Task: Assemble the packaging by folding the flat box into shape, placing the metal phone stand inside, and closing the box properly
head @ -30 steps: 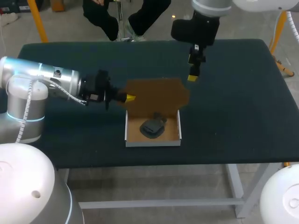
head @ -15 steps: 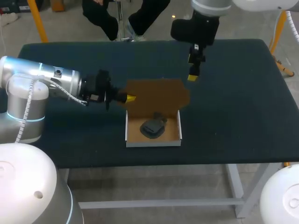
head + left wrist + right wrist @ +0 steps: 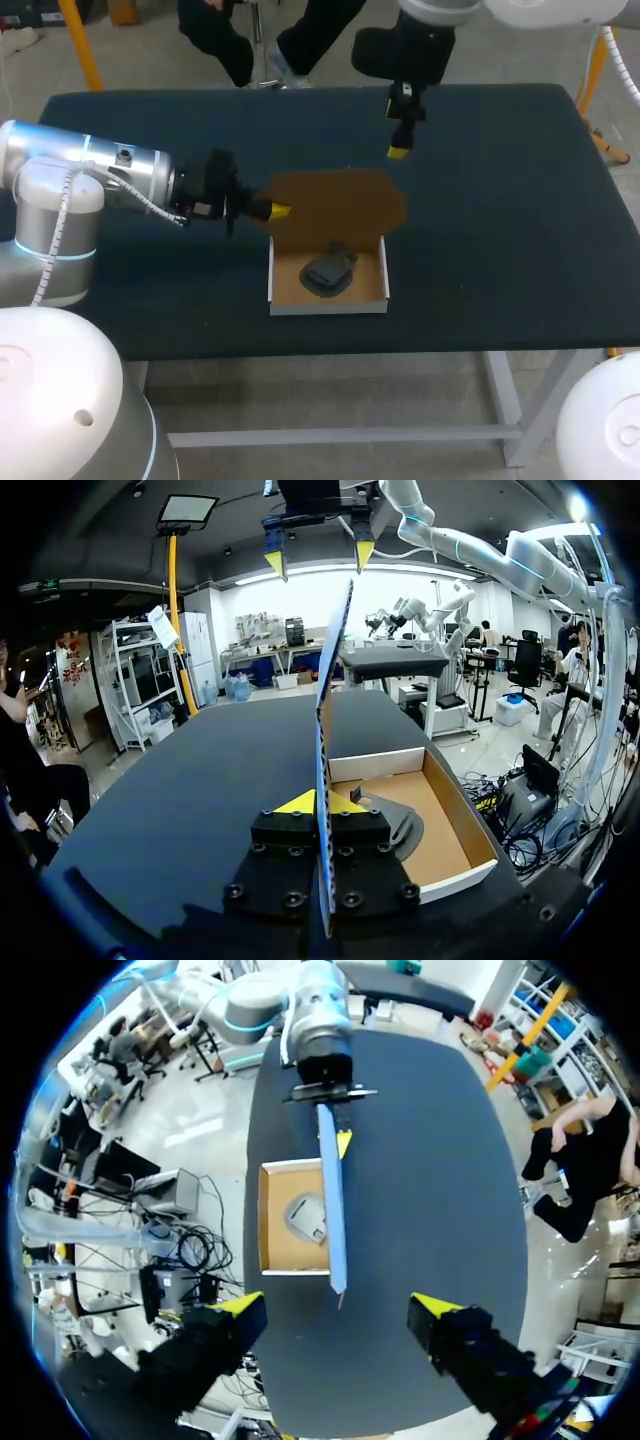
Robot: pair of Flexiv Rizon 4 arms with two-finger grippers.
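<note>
Head view first. Can see the box [image 3: 328,296] sitting open on the dark worktop [image 3: 500,230], with the metal phone stand [image 3: 327,272] lying flat inside it. Got the brown lid [image 3: 340,200] standing up off the box's back wall, and the left fingers [image 3: 278,210] clenched on its side edge, with the box just beside and below them. Spotting the right fingers [image 3: 399,152] up in the air past the lid's far edge, touching nothing.

Left wrist view next. Looking straight along the lid [image 3: 335,660], seen edge-on and upright, pinched between the left fingers from both sides. Finding the box [image 3: 455,825] close beside those fingers with the metal phone stand [image 3: 398,825] in it. Catching the right fingers high ahead, spread apart above the lid's top edge and clear of it.

Right wrist view last. Looking down from above with the right fingers wide open, released, gripping nothing at all. Seeing the lid's thin edge [image 3: 330,1200] running ahead of them, the box [image 3: 272,1222] and metal phone stand [image 3: 308,1218] beside that edge, and the left fingers clamping its far end.
</note>
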